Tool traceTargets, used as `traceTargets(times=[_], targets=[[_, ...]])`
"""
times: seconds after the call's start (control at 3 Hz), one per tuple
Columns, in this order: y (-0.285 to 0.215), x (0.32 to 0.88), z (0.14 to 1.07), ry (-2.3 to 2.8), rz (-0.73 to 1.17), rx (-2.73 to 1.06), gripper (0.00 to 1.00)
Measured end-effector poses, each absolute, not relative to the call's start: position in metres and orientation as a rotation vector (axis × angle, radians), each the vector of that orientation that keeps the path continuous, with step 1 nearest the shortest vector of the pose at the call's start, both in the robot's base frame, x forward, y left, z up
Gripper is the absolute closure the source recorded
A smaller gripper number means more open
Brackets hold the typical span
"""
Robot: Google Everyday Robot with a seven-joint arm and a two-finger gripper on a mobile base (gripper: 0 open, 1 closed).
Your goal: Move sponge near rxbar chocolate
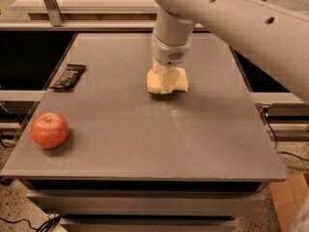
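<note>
A grey table [193, 139] is filling most of the view, its flat top running from the near edge back towards a pale shelf behind; a thick white arm [231, 13] is reaching in from the upper right and bending straight down over the back-middle of the table; at its end the gripper [167, 85] is pointing downwards and is closed on the sponge [153, 84], with one pale finger [168, 81] lying across the front face of the foam, which is bulging out to either side of it (whether the underside is resting on the table or hanging just above it cannot be told, as a dark shadow is sitting beneath); the sponge is sitting a little behind the table's centre; a red apple [49, 130] is standing near the front left corner, well apart from the sponge; the chocolate bar [68, 76] is lying flat at the left edge, further back than the apple, well apart from the sponge and about level with it.
</note>
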State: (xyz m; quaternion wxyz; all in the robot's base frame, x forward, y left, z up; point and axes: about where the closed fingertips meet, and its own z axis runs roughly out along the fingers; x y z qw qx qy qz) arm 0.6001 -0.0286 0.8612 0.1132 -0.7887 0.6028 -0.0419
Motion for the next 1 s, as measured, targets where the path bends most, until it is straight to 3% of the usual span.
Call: traceTargets(times=[1.0], targets=[[0.092,0.624,0.885,1.351,-0.137,-2.55,1.0]])
